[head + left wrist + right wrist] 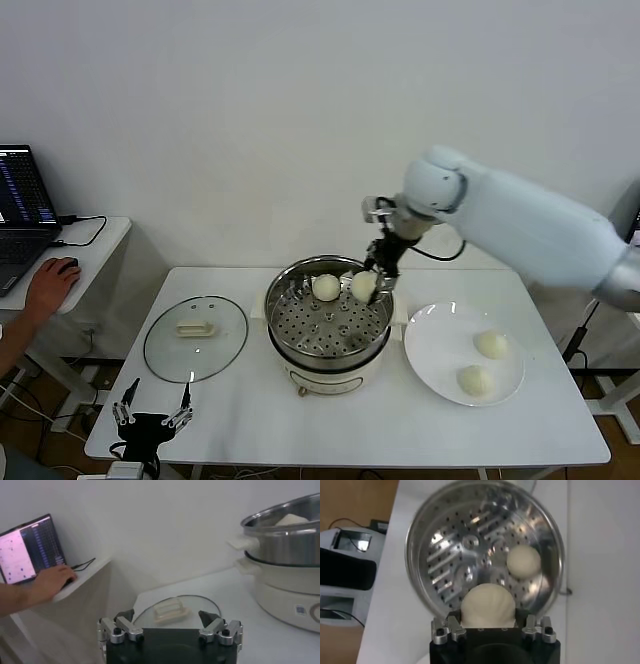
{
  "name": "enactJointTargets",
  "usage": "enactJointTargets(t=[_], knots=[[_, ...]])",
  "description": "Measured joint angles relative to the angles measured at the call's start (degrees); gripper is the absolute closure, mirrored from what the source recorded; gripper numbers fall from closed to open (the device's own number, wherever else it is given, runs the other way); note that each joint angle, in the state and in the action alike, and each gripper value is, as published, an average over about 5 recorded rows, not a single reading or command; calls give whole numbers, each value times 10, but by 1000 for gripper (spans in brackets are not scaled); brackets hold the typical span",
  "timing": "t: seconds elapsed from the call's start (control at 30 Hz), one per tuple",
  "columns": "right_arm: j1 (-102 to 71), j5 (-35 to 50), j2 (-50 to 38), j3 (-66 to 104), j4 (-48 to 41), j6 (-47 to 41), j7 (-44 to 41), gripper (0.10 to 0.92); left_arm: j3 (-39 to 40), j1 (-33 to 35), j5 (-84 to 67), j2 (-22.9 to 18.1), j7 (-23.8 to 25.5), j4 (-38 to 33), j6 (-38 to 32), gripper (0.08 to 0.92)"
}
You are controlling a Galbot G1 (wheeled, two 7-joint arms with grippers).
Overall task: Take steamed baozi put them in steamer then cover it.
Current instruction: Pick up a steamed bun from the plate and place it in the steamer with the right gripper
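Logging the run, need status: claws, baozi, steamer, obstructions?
Right claw shut on a baozi, over the steamer. Left claw open, parked at table's near edge. One bun on the tray, two on the plate. Nothing in the way.

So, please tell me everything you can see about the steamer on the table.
The steamer is a round, shiny steel pot on a cream-white base with small white side handles. It stands upright and uncovered at the middle of the white table, between the glass lid and the plate. One baozi lies on its perforated tray; the right gripper holds another bun above it.
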Motion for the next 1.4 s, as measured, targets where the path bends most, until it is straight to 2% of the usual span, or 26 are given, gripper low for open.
enactJointTargets(t=[0.47, 1.03, 1.13, 1.3, 1.4], knots=[[-36, -18, 144, -21, -100, -1, 14, 372, 9, -8, -8, -2, 0, -3, 0, 177], [-79, -58, 227, -4, -187, 9, 48, 372, 10, -7, -13, 1, -1, -3, 0, 177], [-81, -62, 230, -1, -192, 8, 54, 337, 10, -7, -13, 2, 0, -3, 0, 177], [-79, -62, 228, 4, -191, 6, 56, 223, 11, -9, -13, 1, 1, -2, 1, 177], [-75, -60, 221, 9, -186, 6, 55, 205, 12, -11, -13, -1, 1, -1, 2, 177]])
